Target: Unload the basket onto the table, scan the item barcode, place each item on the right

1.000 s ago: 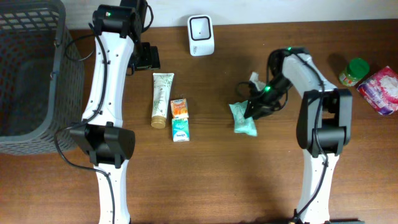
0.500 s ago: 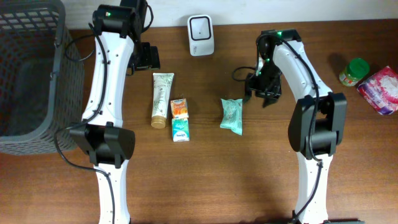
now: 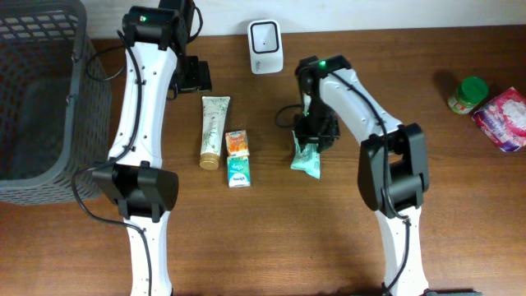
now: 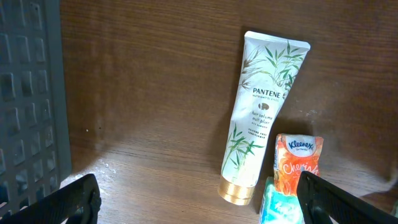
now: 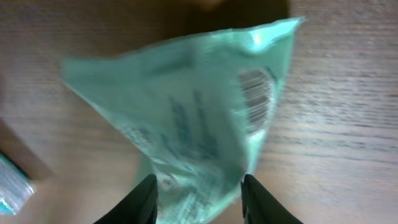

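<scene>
The item, a teal plastic packet point(image 3: 308, 158), lies on the table just right of centre. In the right wrist view the packet point(image 5: 186, 118) shows a printed barcode point(image 5: 255, 99) and narrows down between my fingers. My right gripper point(image 3: 316, 131) point(image 5: 199, 199) sits over the packet's far end, its jaws part open on both sides of it. The white scanner point(image 3: 265, 46) stands at the back centre, apart from the packet. My left gripper point(image 3: 191, 76) point(image 4: 199, 205) hangs wide open above bare wood beside a Pantene tube point(image 4: 261, 118), with nothing between its fingers.
A Pantene tube point(image 3: 214, 130), an orange Kleenex pack point(image 3: 237, 143) and a teal pack point(image 3: 237, 171) lie left of centre. A dark mesh basket point(image 3: 49, 90) fills the left edge. A green-lidded jar point(image 3: 468, 94) and a pink pack point(image 3: 501, 117) sit far right.
My right gripper let the teal packet go further left on the table, swung away, then came back over its far end. The left arm stayed still.
</scene>
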